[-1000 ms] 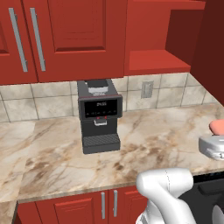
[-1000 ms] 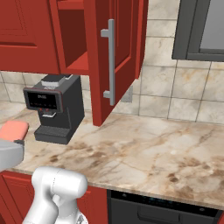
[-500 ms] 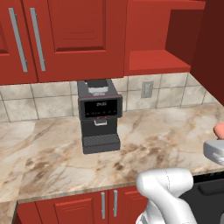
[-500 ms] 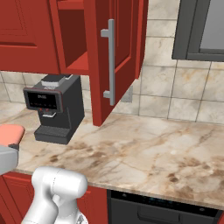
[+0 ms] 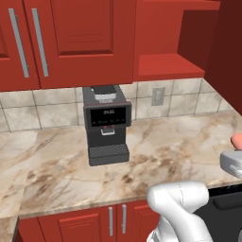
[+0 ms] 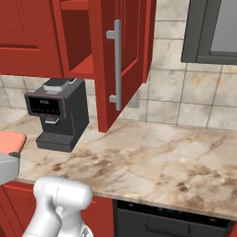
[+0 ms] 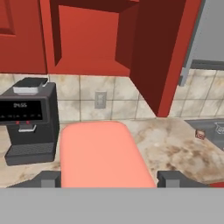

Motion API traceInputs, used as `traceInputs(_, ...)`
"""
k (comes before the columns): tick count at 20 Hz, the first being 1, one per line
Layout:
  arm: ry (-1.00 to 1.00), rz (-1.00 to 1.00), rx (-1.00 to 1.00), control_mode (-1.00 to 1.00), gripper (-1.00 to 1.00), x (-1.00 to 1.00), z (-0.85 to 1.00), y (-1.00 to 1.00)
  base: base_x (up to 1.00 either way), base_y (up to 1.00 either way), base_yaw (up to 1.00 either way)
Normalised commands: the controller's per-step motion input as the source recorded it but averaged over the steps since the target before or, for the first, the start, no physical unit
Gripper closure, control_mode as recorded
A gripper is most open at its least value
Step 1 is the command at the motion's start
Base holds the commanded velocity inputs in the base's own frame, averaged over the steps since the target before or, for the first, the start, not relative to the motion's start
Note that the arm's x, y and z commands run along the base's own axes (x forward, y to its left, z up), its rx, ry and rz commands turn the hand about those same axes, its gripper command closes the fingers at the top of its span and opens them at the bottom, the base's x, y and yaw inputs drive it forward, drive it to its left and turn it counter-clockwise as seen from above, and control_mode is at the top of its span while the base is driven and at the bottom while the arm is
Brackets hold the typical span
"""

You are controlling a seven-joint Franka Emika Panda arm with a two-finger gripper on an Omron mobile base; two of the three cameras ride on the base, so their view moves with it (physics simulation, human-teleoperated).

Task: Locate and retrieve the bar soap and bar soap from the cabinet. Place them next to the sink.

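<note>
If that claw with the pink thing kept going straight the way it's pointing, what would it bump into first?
Probably the tiled wall under the open cabinet, past bare countertop; depth is hard to judge. The gripper holds the pink bar soap.

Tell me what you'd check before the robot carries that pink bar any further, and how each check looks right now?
1. Salmon-pink bar soap sits between the gripper fingertips: ok.
2. Grip firm enough for travel: cannot tell.
3. Cabinet door swung open, shelf reachable for the second bar: ok.
4. Second, reddish-brown bar located: cannot tell.
5. Coffee machine stands apart from the held soap: ok.
6. Sink location confirmed: cannot tell.
</note>
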Motion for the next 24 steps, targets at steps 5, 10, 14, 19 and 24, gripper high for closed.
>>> traceInputs(5,0.0,0.0,0.0,1.0,1.0,0.0,0.0,0.0,-0.15,-0.21,-0.01)
traceInputs(10,0.0,0.0,0.0,1.0,1.0,0.0,0.0,0.0,-0.09,-0.28,0.0)
traceInputs(14,0.0,0.0,0.0,1.0,1.0,0.0,0.0,0.0,-0.24,-0.52,0.0)
traceInputs(19,0.0,0.0,0.0,1.0,1.0,0.0,0.0,0.0,-0.42,-0.55,0.01)
traceInputs(24,0.0,0.0,0.0,1.0,1.0,0.0,0.0,0.0,-0.33,-0.43,0.0)
